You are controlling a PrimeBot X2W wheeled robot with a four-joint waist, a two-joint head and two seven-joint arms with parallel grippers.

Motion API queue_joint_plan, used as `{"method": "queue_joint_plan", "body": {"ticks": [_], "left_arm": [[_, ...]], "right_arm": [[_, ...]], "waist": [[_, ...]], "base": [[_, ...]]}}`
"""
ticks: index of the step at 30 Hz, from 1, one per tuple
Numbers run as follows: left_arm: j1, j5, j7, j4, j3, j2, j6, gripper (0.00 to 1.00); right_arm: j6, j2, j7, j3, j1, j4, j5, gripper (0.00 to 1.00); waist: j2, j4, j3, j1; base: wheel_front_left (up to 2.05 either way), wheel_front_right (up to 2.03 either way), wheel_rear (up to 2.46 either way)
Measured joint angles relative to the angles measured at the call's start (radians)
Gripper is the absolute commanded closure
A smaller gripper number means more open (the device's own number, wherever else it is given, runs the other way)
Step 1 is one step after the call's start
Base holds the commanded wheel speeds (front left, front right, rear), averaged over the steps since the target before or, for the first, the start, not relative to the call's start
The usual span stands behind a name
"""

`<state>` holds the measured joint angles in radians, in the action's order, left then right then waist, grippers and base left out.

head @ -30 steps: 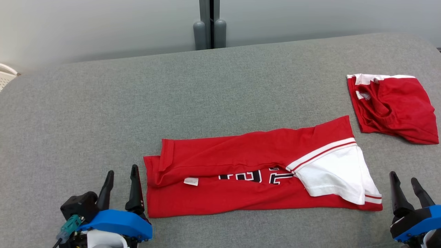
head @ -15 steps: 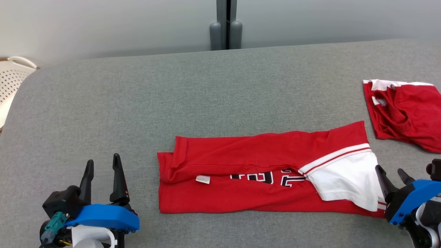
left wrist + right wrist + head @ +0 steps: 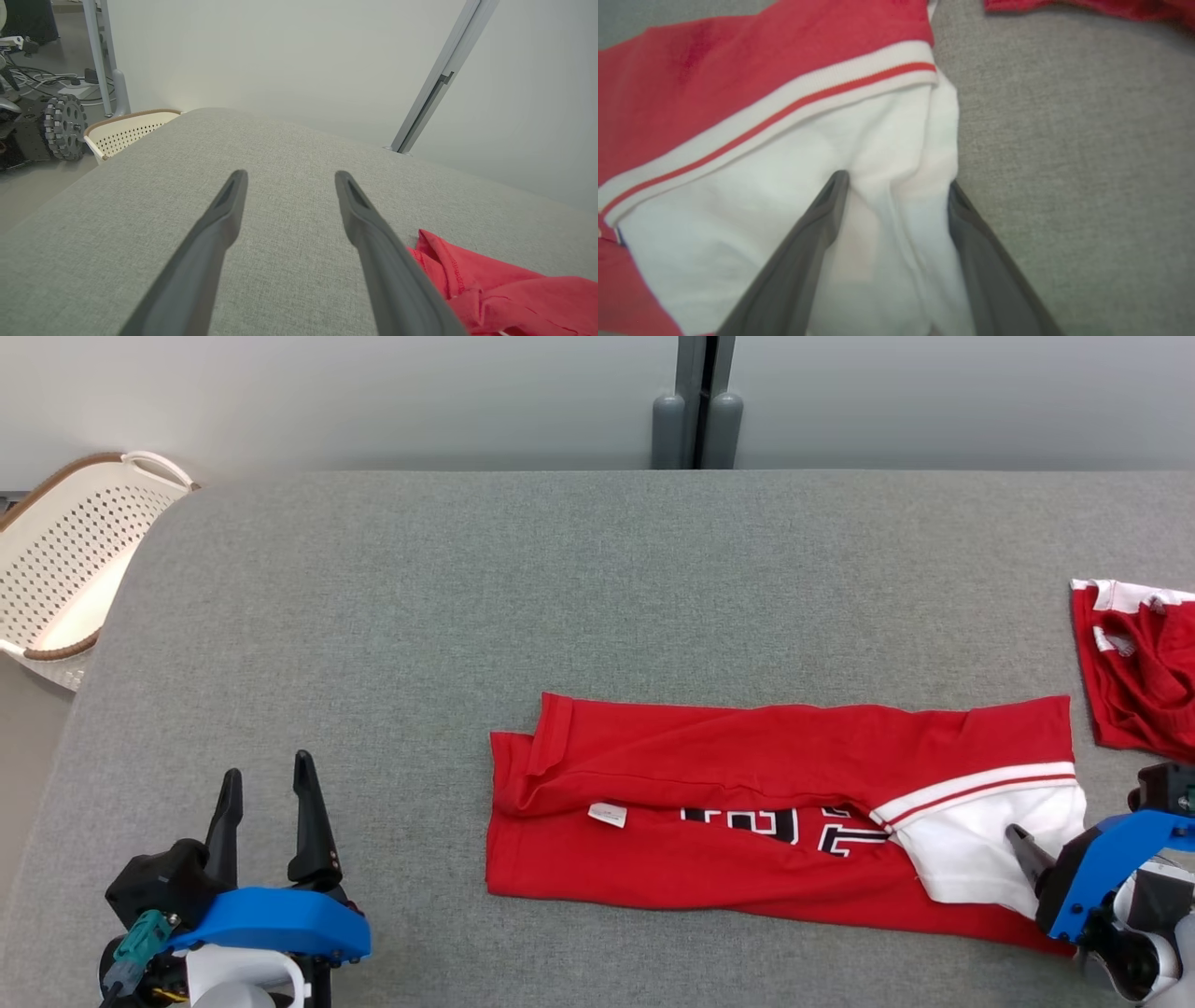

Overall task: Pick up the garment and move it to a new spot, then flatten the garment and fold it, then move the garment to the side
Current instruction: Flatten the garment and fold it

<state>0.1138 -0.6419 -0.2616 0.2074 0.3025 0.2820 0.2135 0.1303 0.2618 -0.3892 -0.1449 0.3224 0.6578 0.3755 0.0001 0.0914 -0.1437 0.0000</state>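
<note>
Garment, red and folded into a long strip, lies near the table's front edge, toward the right. The right hand stands wide open astride its white sleeve, gripping nothing. The left hand, equally open and empty, hovers by the front left corner.

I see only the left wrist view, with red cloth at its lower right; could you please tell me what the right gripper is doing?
Observer: The right gripper is open, astride a ridge of the white cloth panel at the right end of the long folded red jersey.
Operator: Is any other clothing on the grey surface?
Observer: Yes, a crumpled red garment with white trim lies apart, beyond the jersey's right end.
Operator: Any marking on the jersey?
Observer: There is black-and-white lettering, half covered by a fold.
</note>
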Motion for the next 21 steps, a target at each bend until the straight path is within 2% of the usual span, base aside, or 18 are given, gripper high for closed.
{"method": "queue_joint_plan", "body": {"ticks": [3, 4, 5, 6, 7, 8, 15, 21], "left_arm": [[-0.005, 0.001, 0.000, 0.001, -0.004, 0.000, -0.002, 0.00], [-0.006, 0.001, 0.000, 0.002, -0.007, 0.000, -0.002, 0.00], [-0.006, 0.001, 0.000, 0.002, -0.009, 0.001, -0.003, 0.00], [-0.007, 0.001, 0.000, 0.002, -0.013, 0.002, -0.003, 0.00], [-0.008, 0.001, 0.000, 0.002, -0.015, 0.003, -0.003, 0.00], [-0.008, 0.001, 0.000, 0.002, -0.017, 0.003, -0.003, 0.00], [-0.008, 0.003, 0.000, 0.001, -0.020, 0.016, -0.002, 0.00], [-0.008, 0.006, 0.000, -0.002, -0.015, 0.016, 0.001, 0.00]], "right_arm": [[-0.001, -0.007, -0.009, 0.031, 0.012, 0.010, 0.040, 0.00], [-0.001, -0.006, -0.010, 0.049, 0.016, 0.010, 0.042, 0.05], [-0.001, -0.005, -0.009, 0.066, 0.019, 0.011, 0.041, 0.34], [-0.001, -0.003, -0.003, 0.081, 0.022, 0.015, 0.040, 0.56], [-0.001, 0.000, 0.006, 0.093, 0.024, 0.020, 0.033, 0.72], [-0.001, 0.002, 0.018, 0.100, 0.028, 0.028, 0.027, 0.99], [0.001, 0.002, 0.105, 0.111, 0.066, 0.076, 0.012, 1.00], [0.001, 0.064, 0.136, 0.118, 0.073, 0.064, 0.017, 1.00]], "waist": [[0.0000, 0.006, 0.003, 0.0000], [0.0000, 0.006, 0.004, 0.0000], [0.0000, 0.006, 0.004, 0.0000], [0.0000, 0.005, 0.005, 0.0000], [0.0001, 0.003, 0.006, 0.0000], [0.0000, 0.001, 0.006, 0.0000], [0.0001, -0.030, 0.010, 0.0001], [0.0001, -0.068, 0.020, 0.0000]], "base": [[0.00, 0.00, 0.00], [0.00, 0.00, 0.00], [0.00, 0.00, 0.00], [0.00, 0.00, 0.00], [0.00, 0.00, 0.00], [0.00, 0.00, 0.00], [0.00, 0.00, 0.00], [0.00, 0.00, 0.00]]}}
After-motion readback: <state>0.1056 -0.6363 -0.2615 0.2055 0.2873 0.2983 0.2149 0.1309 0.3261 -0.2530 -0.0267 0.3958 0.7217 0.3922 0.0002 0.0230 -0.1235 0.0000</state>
